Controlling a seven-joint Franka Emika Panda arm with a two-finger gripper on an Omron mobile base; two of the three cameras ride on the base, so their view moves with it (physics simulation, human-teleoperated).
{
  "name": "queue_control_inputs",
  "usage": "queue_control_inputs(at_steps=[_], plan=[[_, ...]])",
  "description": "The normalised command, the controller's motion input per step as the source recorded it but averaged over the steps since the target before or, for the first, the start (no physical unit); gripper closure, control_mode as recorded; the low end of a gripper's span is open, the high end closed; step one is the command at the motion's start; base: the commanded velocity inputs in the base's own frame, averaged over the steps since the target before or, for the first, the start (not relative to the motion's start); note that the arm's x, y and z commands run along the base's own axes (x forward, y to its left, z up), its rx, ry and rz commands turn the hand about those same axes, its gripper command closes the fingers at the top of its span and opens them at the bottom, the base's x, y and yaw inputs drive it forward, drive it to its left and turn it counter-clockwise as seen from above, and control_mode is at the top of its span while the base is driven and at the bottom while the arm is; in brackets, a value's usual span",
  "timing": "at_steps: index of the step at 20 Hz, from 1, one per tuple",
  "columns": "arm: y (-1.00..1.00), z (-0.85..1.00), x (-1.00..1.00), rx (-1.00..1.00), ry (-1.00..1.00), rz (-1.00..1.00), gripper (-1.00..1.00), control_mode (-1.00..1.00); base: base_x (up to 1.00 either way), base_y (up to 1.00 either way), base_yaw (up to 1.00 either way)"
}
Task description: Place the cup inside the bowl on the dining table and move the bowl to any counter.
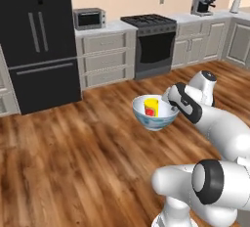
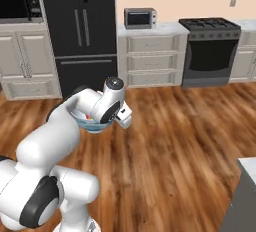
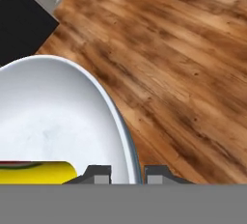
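Clamped on the near rim of the bowl (image 1: 155, 113), the tool (image 3: 126, 174) has one finger inside the white wall and one outside it, so the jaws stand only a rim's thickness apart. From the hand camera the rim runs up between the two dark fingertips (image 3: 99, 174), and the yellow cup (image 1: 152, 106) lies inside the bowl just beside the inner finger. In the left base camera the bowl hangs level in the air above the wooden floor (image 1: 73, 152), with the cup upright in it, its red patch toward the camera.

Open room lies all around: bare planks stretch left, ahead and below the bowl, with nothing standing on them near it. Well ahead, along the far wall, stands a counter (image 1: 105, 28) over panelled drawers, carrying a toaster oven (image 1: 89, 18). To its left is the black fridge (image 1: 34, 35), to its right the black stove (image 1: 151, 40), and farther right another counter stretch with a coffee machine (image 1: 202, 4). In the right base camera the robot's own forearm covers most of the bowl, and a grey slab corner (image 2: 245, 186) shows at the lower right.
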Motion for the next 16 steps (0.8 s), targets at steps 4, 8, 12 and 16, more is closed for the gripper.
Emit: queue_control_inputs(at_steps=[4, 8, 12, 16], plan=[[0.00, 0.00, 0.00, 0.00, 0.00, 0.00, 1.00, 1.00, 1.00, 0.48, -0.09], [0.00, 0.00, 0.00, 0.00, 0.00, 0.00, 1.00, 1.00, 1.00, 0.28, -0.09], [0.00, 0.00, 0.00, 0.00, 0.00, 0.00, 1.00, 1.00, 1.00, 0.18, -0.07], [0.00, 0.00, 0.00, 0.00, 0.00, 0.00, 1.00, 1.00, 1.00, 0.08, -0.03]])
